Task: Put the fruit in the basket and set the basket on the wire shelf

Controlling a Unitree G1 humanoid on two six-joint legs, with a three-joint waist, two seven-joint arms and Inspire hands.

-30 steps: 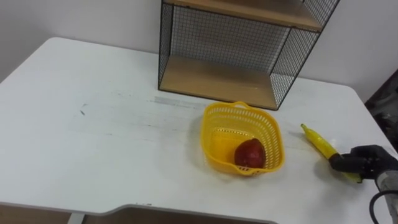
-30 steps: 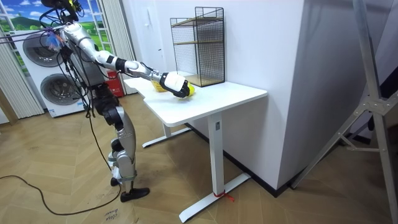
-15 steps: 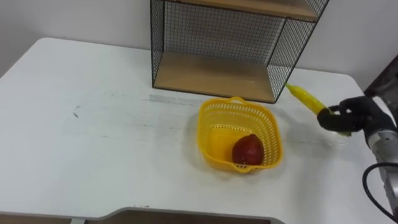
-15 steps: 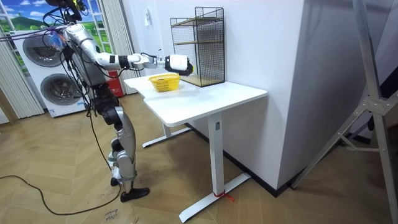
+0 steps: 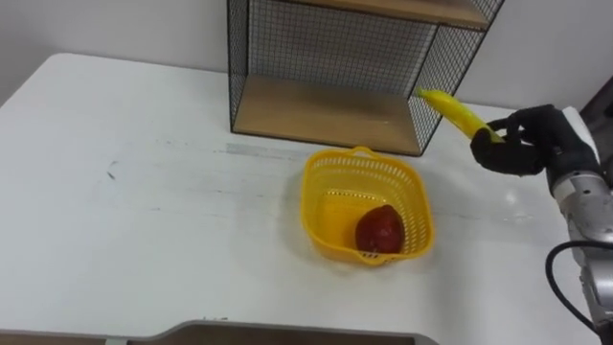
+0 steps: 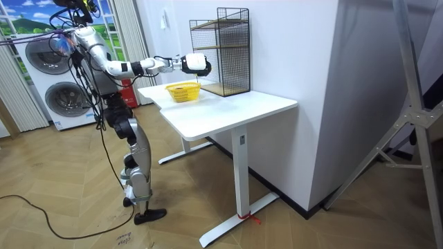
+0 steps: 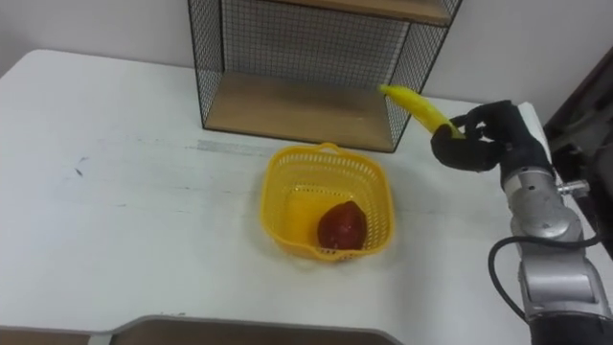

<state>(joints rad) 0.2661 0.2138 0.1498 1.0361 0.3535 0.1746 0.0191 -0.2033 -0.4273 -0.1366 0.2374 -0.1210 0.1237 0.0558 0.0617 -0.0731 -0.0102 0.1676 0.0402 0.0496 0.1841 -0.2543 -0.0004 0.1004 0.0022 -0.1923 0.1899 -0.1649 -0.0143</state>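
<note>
A yellow plastic basket [image 5: 366,208] [image 7: 328,203] stands on the white table [image 5: 144,230], just in front of the wire shelf [image 5: 335,72]. A red fruit [image 5: 380,231] [image 7: 342,226] lies inside the basket. My right hand [image 5: 525,144] [image 7: 484,139] is raised above the table to the right of the basket, shut on a yellow banana [image 5: 455,113] [image 7: 419,107] whose free end points up-left toward the shelf's front right corner. In the room view the right hand [image 6: 196,64] is held over the basket [image 6: 183,91].
The wire shelf [image 7: 306,67] has a wooden bottom board [image 5: 326,115] and a wooden board above, with black mesh sides. I stand at the table's long edge. Washing machines [image 6: 48,76] stand behind me in the room view.
My right hand lifted the banana off the table at the right and carried it up and left, toward the shelf corner above the basket. The head camera shifted slightly.
</note>
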